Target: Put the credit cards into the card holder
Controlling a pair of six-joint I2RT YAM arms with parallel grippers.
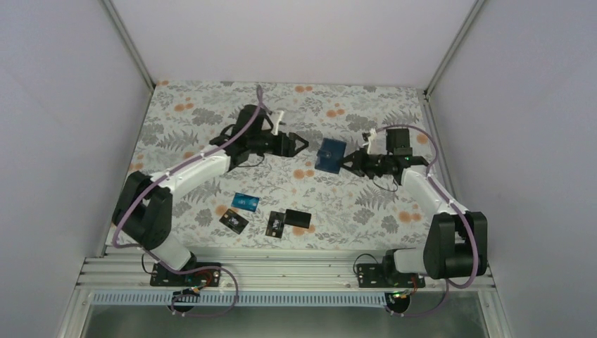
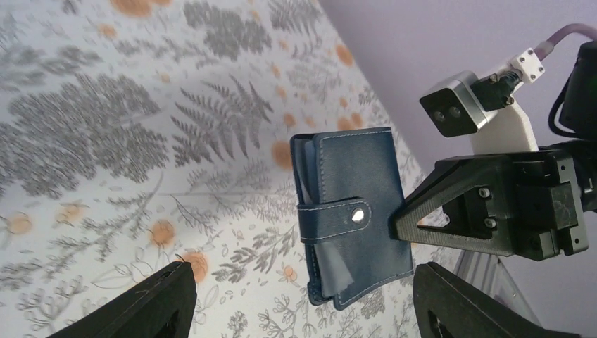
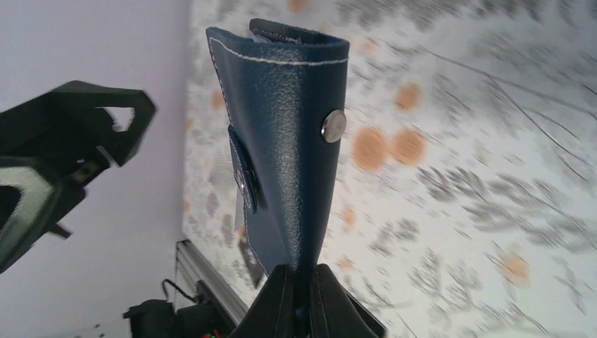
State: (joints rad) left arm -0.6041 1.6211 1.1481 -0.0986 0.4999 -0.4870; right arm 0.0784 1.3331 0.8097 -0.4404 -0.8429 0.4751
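Nearest the top camera: aluminium rail (image 1: 281, 271) carrying both arm bases. Beyond it, floral-cloth desk (image 1: 366, 204), filling the middle of that view. Reaching over it, left arm (image 1: 190, 169) and right arm (image 1: 433, 193), both bent inward toward the far half.

Left hand (image 1: 301, 144): fingers spread wide, nothing between them, pointed at the card holder (image 1: 329, 155) and near it without touching. In the left wrist view, two black fingertips at the lower corners, holder framed beyond them.

Right hand (image 1: 346, 163): clamped tight on one edge of the card holder, holding it up off the desk. Grip plainest in the right wrist view, with fingers (image 3: 285, 303) pinched together at the bottom of the frame.

Holder folded, dark navy with pale stitching. Shown by both wrist views: strap (image 2: 331, 222) across the front with a metal snap (image 2: 359, 215). Shown by the left wrist view alone: a sliver of lighter blue lining at one side. Shown by the right wrist view alone: metal stud (image 3: 333, 125) on another face. Stud not legible from above.

Seen in full from above only, flat on the near desk and well apart from the holder: four credit cards (image 1: 277, 224). Teal-blue card (image 1: 246, 202) leftmost but one; black card with light markings (image 1: 234, 222) just nearer; second marked black card (image 1: 276, 225) to the right, touching or overlapping the plain black card (image 1: 298, 216).
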